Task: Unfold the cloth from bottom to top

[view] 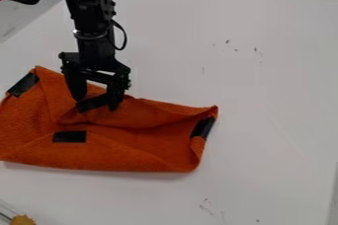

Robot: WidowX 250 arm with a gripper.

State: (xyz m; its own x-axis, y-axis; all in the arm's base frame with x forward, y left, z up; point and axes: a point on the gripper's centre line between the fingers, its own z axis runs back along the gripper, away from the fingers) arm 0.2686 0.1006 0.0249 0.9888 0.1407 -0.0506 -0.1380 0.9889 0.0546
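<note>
4 black patches help me to read the orange cloth, which lies rumpled and partly folded on the counter, in the left and lower part of my view. Going from the left, the corner patch sits on a slanting edge; I would let this corner lie flat and not drag it. Below, at the corner of the view, is a yellow-brown thing, well apart from the cloth.

Next comes the front patch, near the lower edge, useful for me as a mark to see if the under layer slides. Just above it hangs the gripper, its fingers spread, with the upper patch between their tips. I cannot tell how deep the tips go into the cloth.

I judge that the step in hand is to take the loose layer by this patch. I should close gently on 1 layer only, because a deep pinch could pull up everything. Then I would lift a little, carry it toward the top of the view, and lower it slowly before letting go.

At the right, the end patch marks a curled side; this side may lag and twist, so I would pull evenly.
</note>
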